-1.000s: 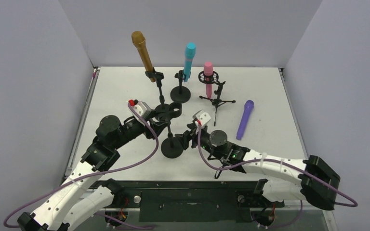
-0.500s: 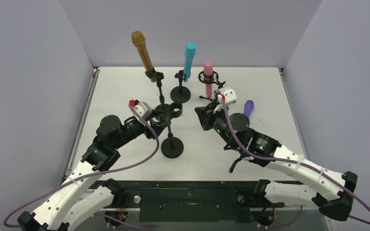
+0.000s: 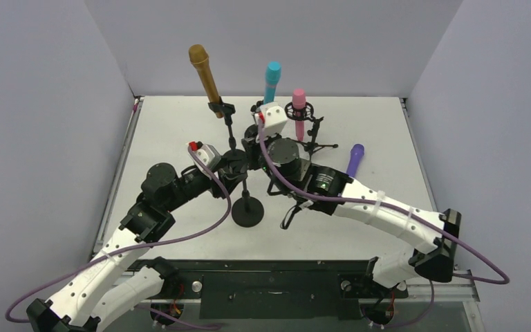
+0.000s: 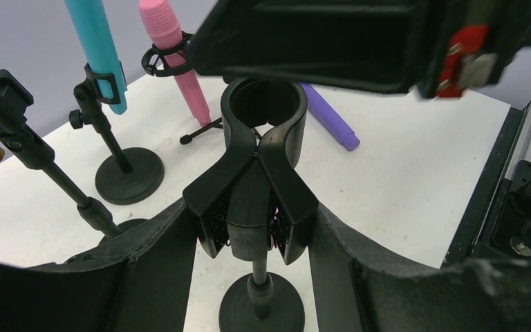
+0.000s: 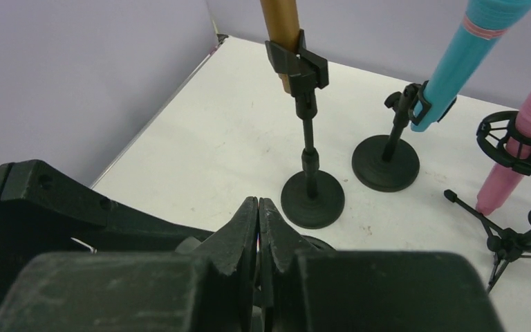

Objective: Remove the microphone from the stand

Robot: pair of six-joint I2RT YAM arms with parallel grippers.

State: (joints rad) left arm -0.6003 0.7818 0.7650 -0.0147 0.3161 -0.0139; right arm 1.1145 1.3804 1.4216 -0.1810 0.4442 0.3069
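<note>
Two tools work at the near stand (image 3: 247,214). The left tool (image 4: 252,225) is clenched on the wings of its spring clip (image 4: 292,128), whose ring is empty. The right tool (image 5: 258,228) hovers close above the clip with its jaws pressed together, holding nothing. Farther right, the purple microphone (image 3: 352,164) lies flat on the counter (image 3: 180,131), apart from every stand. Judged rigid, light and smooth-barrelled, it is liable to roll; take hold across the mid-barrel, clear of the head. In the far row, the gold microphone (image 3: 204,72), cyan microphone (image 3: 271,81) and pink microphone (image 3: 299,104) sit in their own holders.
</note>
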